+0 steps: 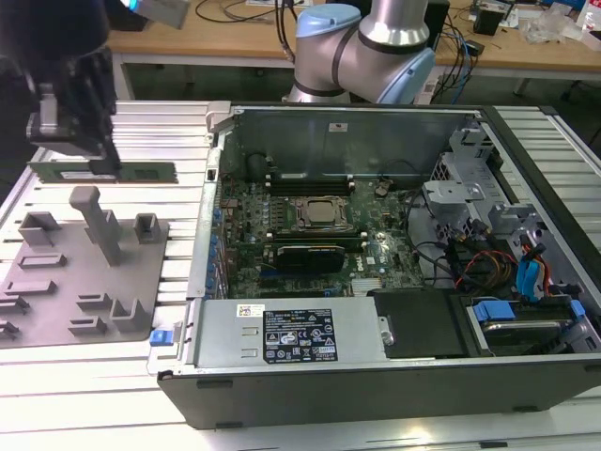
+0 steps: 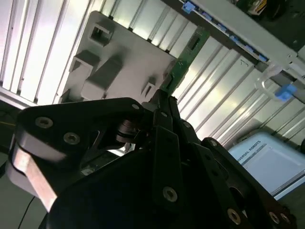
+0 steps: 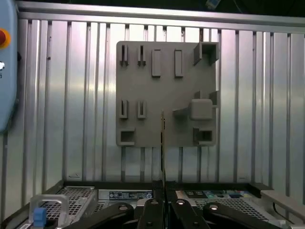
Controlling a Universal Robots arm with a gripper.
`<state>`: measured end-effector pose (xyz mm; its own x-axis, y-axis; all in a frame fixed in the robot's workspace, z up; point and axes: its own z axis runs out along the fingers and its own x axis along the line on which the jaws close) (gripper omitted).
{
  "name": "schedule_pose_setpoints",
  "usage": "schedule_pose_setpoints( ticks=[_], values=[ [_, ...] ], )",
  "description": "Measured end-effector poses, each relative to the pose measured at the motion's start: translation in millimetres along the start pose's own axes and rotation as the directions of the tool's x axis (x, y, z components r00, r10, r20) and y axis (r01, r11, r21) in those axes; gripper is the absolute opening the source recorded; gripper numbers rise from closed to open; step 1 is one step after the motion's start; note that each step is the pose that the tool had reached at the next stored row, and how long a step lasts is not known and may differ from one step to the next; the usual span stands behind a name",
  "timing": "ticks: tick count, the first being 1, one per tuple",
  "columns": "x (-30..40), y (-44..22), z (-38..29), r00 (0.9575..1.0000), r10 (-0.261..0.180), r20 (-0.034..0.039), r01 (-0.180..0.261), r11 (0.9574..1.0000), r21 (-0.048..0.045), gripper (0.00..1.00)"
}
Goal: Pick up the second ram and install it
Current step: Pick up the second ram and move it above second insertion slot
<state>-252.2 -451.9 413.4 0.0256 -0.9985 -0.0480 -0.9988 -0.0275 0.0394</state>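
Observation:
In the exterior view the second ram (image 1: 146,173), a thin green board, hangs level above the grey fixture plate (image 1: 56,282) on the exterior view's left. My gripper (image 1: 105,164) is shut on it from above. The second wrist view shows the dark fingers (image 2: 164,109) pinching the middle of the green ram (image 2: 183,67), which sticks out over the plate (image 2: 128,52). In the first wrist view the ram (image 3: 163,138) appears edge-on as a thin line rising from the gripper (image 3: 163,191). The motherboard (image 1: 310,225) lies in the open computer case, on the exterior view's right of the gripper.
The open case (image 1: 376,348) holds the silver-framed processor (image 1: 319,214), a black card (image 1: 300,256), memory slots (image 1: 310,183), cables and drive bays (image 1: 507,244). The fixture plate carries upright posts (image 1: 94,221). Both stand on a ribbed metal table (image 1: 84,395). The arm's base (image 1: 366,47) stands behind the case.

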Motion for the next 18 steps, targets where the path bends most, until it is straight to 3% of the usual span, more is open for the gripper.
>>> schedule_pose_setpoints(
  ticks=[4, 6, 10, 14, 18],
  values=[
    [0.6, -21.5, -0.8, 1.0000, 0.000, 0.0092, 0.000, 1.0000, -0.0073, 0.13],
    [1.4, -52.5, -1.6, 0.9999, 0.001, 0.0130, 0.000, 0.9997, -0.0233, 0.13],
    [2.3, -87.3, -2.5, 0.9998, 0.001, 0.0184, -0.001, 0.9993, -0.0362, 0.13],
    [2.8, -105.4, -2.8, 0.9998, 0.002, 0.0185, -0.001, 0.9991, -0.0417, 0.13],
    [2.9, -107.5, -2.9, 0.9998, 0.002, 0.0186, -0.001, 0.9991, -0.0422, 0.13]
  ],
)
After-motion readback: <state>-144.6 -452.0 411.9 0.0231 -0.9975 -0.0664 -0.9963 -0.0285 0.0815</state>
